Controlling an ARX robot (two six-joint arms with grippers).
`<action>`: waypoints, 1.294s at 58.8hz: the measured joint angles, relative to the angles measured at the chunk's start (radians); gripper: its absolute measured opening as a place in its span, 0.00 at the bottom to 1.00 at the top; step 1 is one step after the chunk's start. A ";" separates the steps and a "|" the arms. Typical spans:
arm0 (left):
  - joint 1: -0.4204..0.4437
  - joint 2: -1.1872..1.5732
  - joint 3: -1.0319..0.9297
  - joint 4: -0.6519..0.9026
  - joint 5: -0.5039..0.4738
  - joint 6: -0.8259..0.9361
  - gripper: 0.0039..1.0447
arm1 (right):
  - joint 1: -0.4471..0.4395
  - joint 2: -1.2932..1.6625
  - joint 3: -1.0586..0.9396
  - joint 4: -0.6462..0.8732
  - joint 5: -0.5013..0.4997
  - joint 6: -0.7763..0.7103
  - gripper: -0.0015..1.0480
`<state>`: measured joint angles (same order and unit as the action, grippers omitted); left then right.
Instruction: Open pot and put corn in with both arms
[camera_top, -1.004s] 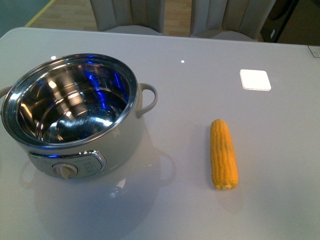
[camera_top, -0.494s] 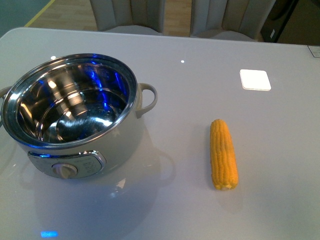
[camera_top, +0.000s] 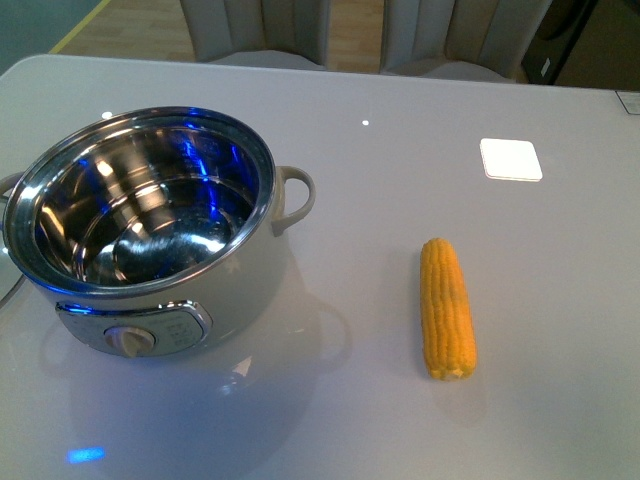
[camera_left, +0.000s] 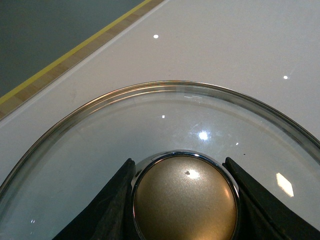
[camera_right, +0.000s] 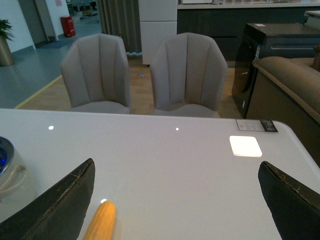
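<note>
The cream-white pot (camera_top: 150, 235) stands open at the table's left in the front view, its steel inside bare; its handle and edge also show in the right wrist view (camera_right: 12, 172). The yellow corn (camera_top: 447, 307) lies on the table right of the pot, lengthwise, and its tip shows in the right wrist view (camera_right: 101, 221). My left gripper (camera_left: 184, 200) is shut on the gold knob of the glass pot lid (camera_left: 150, 120), set down on the table. My right gripper (camera_right: 177, 202) is open and empty, above the table with the corn tip by one finger. Neither arm shows in the front view.
A white square light reflection shows at the back right of the table, also in the right wrist view (camera_right: 245, 146). Two grey chairs (camera_right: 187, 75) stand behind the far edge. A yellow floor line (camera_left: 75, 50) runs beyond the table edge.
The pot and corn have not moved. Blue light reflections inside the pot and on the table's front left have shifted slightly.
</note>
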<state>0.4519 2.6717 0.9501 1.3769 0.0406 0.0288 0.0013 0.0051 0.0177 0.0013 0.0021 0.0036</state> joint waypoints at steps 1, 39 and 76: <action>0.000 0.001 0.001 0.002 0.000 0.000 0.43 | 0.000 0.000 0.000 0.000 0.000 0.000 0.92; -0.011 0.012 0.010 0.017 -0.028 -0.006 0.86 | 0.000 0.000 0.000 0.000 0.000 0.000 0.92; -0.003 -0.342 -0.174 -0.069 -0.040 -0.002 0.94 | 0.000 0.000 0.000 0.000 0.000 0.000 0.92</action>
<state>0.4488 2.3295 0.7765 1.3075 0.0002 0.0269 0.0013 0.0048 0.0177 0.0013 0.0025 0.0032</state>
